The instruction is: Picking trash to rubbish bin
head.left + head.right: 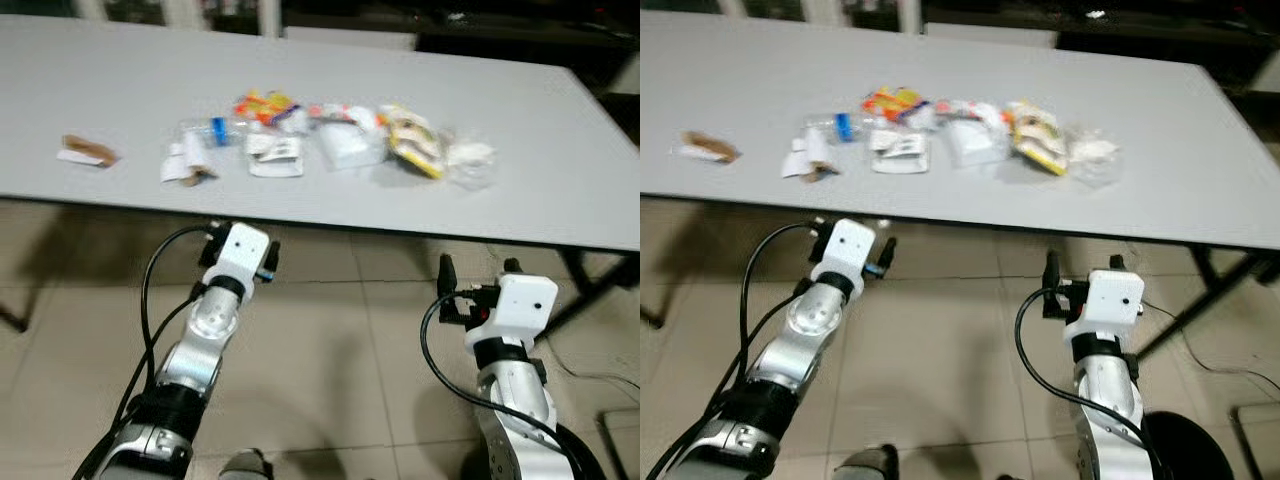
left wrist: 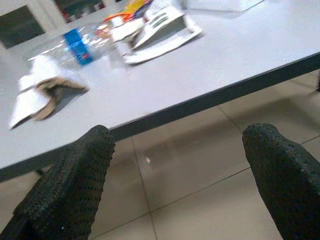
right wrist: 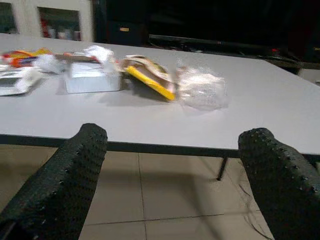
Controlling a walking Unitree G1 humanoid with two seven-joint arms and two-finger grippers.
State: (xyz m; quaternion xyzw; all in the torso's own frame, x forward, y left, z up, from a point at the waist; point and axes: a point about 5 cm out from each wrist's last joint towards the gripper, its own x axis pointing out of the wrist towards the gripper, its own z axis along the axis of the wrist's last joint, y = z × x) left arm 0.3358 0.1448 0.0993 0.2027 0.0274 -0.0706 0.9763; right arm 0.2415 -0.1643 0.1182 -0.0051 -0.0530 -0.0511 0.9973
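Facing the grey table [image 1: 560, 190], you have the left pincer [image 2: 180, 185] and right pincer [image 3: 170, 185] both spread wide in front of its near edge, trash [image 1: 330, 140] scattered on top.

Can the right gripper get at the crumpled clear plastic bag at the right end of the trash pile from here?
Probably, but not yet. The right gripper sits open in front of the table edge, short of it. The clear plastic bag lies straight ahead with bare tabletop before it; the arm must reach forward first.

Grey table [image 1: 560, 170], wrappers and clear plastic litter [image 1: 330, 140] mid-top, brown scrap [image 1: 88, 151] well apart left
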